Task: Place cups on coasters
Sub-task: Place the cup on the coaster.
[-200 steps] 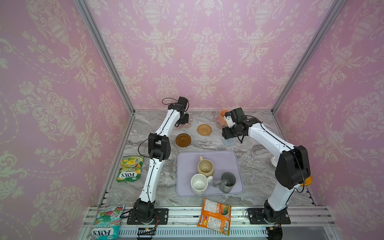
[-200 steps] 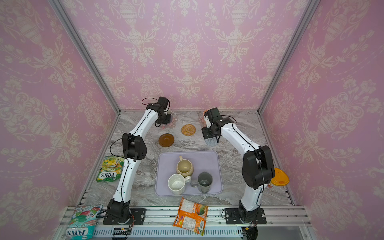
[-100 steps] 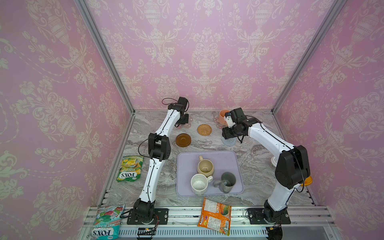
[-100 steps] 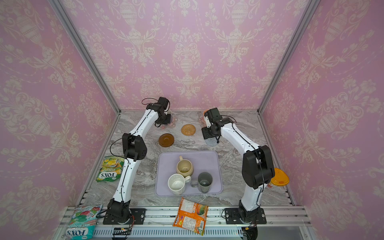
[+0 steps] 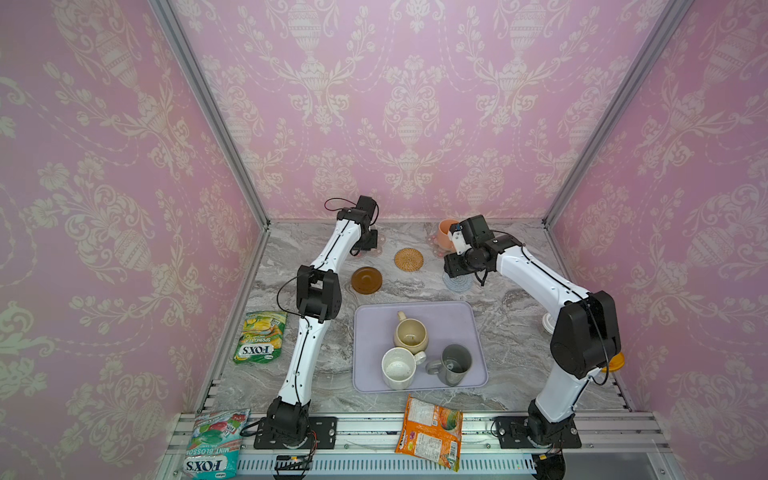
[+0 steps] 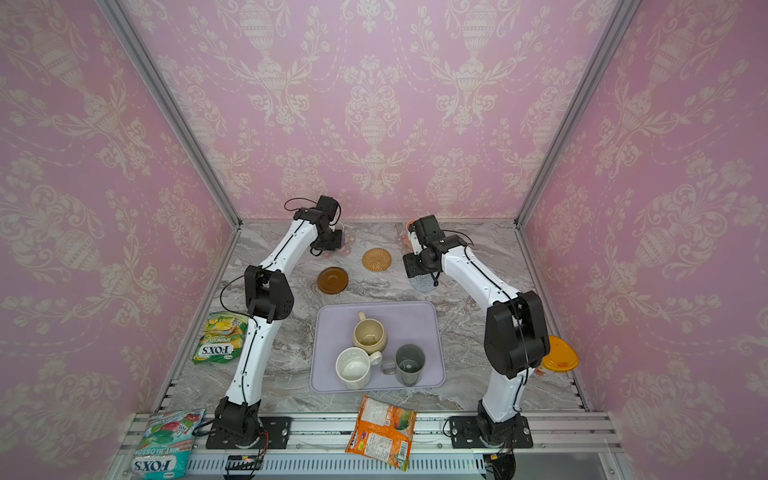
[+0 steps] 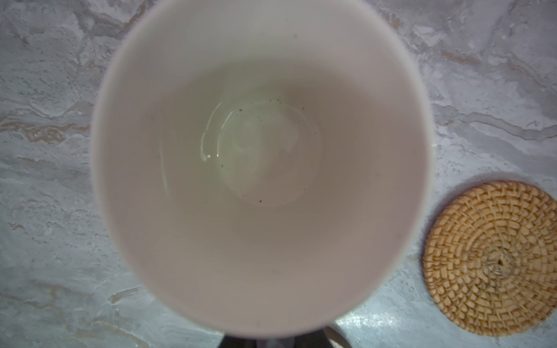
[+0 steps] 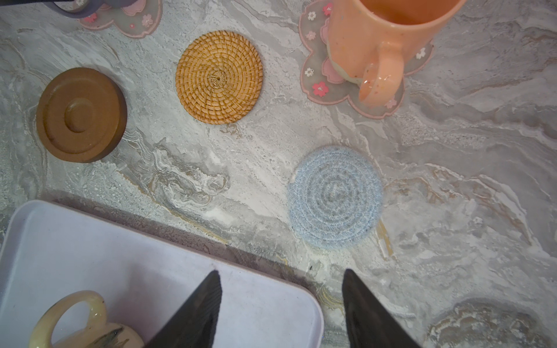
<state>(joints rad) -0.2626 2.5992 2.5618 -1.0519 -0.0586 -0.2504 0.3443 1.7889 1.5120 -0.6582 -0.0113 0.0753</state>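
Observation:
The lavender cup (image 7: 262, 168) fills the left wrist view with its white inside; my left gripper (image 5: 368, 241) is shut on it at the back left, over a pink flower coaster (image 8: 135, 18). The peach cup (image 5: 446, 232) stands on the other pink flower coaster (image 8: 319, 78). The rattan coaster (image 5: 409, 259), brown wooden coaster (image 5: 366, 280) and grey-blue coaster (image 5: 457, 282) lie bare. Beige (image 5: 410, 333), speckled white (image 5: 398, 368) and dark grey (image 5: 455, 365) cups stand on the lavender tray (image 5: 457, 320). My right gripper (image 8: 280, 272) is open and holds nothing, above the tray's far corner near the grey-blue coaster.
Snack packets lie at the left edge (image 5: 259, 343), the front left corner (image 5: 214, 444) and the front rail (image 5: 430, 432). An orange lid (image 6: 559, 358) and a small white lid (image 5: 547, 322) sit by the right arm. Pink walls close in three sides.

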